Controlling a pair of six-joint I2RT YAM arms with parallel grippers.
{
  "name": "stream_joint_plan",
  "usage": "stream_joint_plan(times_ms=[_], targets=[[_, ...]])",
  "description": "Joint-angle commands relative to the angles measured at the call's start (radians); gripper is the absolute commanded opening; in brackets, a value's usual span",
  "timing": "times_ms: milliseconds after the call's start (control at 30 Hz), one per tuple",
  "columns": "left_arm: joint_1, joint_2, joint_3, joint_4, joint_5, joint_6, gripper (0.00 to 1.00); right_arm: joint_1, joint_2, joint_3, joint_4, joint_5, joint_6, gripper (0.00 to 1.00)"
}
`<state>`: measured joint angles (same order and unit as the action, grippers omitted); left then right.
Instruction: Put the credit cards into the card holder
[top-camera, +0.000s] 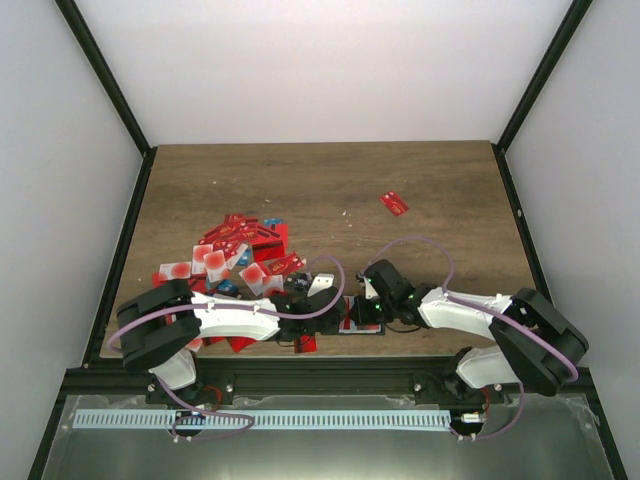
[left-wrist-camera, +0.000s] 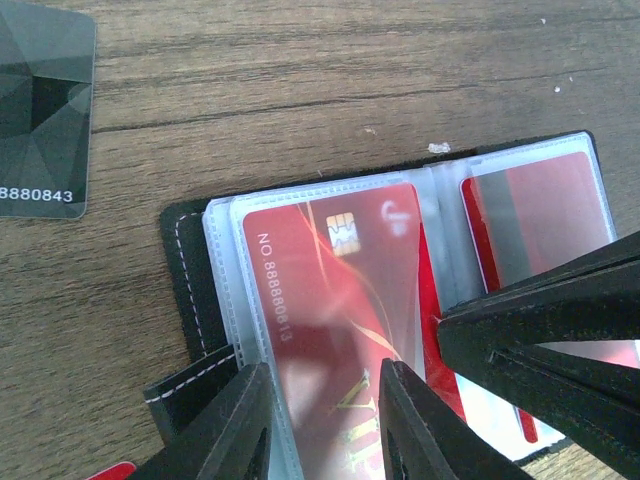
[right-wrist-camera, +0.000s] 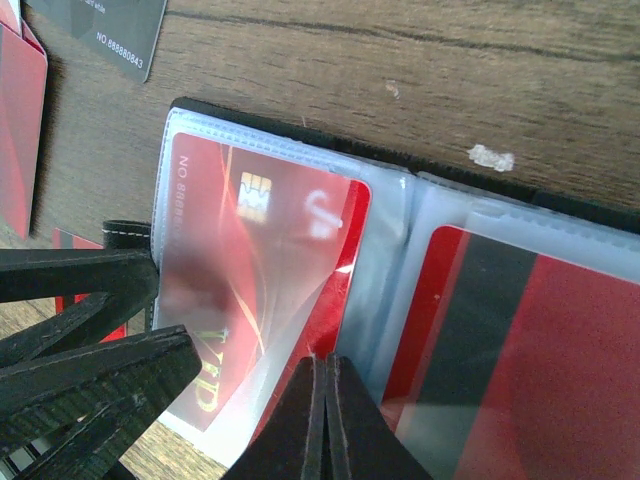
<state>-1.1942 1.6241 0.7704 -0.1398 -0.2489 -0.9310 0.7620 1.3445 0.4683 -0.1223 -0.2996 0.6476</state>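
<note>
The black card holder (left-wrist-camera: 185, 270) lies open near the table's front edge (top-camera: 362, 324), its clear sleeves facing up. A red chip credit card (left-wrist-camera: 320, 290) sits partly in the left sleeve (right-wrist-camera: 230, 250). A red card with a dark stripe (right-wrist-camera: 520, 340) fills the right sleeve. My left gripper (left-wrist-camera: 325, 390) is over the left page, jaws apart, the red card lying flat under and between them. My right gripper (right-wrist-camera: 325, 365) is shut, its tip pressing on a red card edge beside the holder's spine. More credit cards (top-camera: 235, 255) lie piled at the left.
A dark grey card (left-wrist-camera: 40, 110) lies on the wood just beyond the holder's left page. A single red card (top-camera: 394, 203) sits alone toward the back right. Black frame rails border the table on both sides.
</note>
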Motion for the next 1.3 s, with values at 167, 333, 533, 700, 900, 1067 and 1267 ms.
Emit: stream_joint_plan(times_ms=[167, 333, 533, 700, 900, 1067, 1267], targets=[[-0.005, 0.011, 0.012, 0.040, 0.044, 0.013, 0.32, 0.007, 0.025, -0.029, -0.029, 0.042, 0.001, 0.01], [-0.005, -0.004, 0.021, 0.039, 0.047, 0.019, 0.32, 0.007, 0.016, -0.021, -0.042, 0.045, -0.001, 0.01], [-0.005, -0.003, 0.033, 0.042, 0.054, 0.025, 0.32, 0.007, -0.001, -0.013, -0.059, 0.056, -0.002, 0.01], [-0.007, -0.004, 0.035, 0.058, 0.071, 0.026, 0.32, 0.007, -0.008, -0.008, -0.069, 0.062, -0.003, 0.01], [-0.007, -0.020, 0.036, 0.068, 0.073, 0.027, 0.32, 0.007, -0.014, -0.006, -0.072, 0.069, -0.002, 0.01], [-0.007, -0.045, 0.031, 0.079, 0.077, 0.028, 0.32, 0.007, -0.017, -0.004, -0.076, 0.073, 0.003, 0.01], [-0.007, -0.045, 0.033, 0.098, 0.082, 0.035, 0.32, 0.007, -0.030, -0.005, -0.085, 0.079, 0.006, 0.01]])
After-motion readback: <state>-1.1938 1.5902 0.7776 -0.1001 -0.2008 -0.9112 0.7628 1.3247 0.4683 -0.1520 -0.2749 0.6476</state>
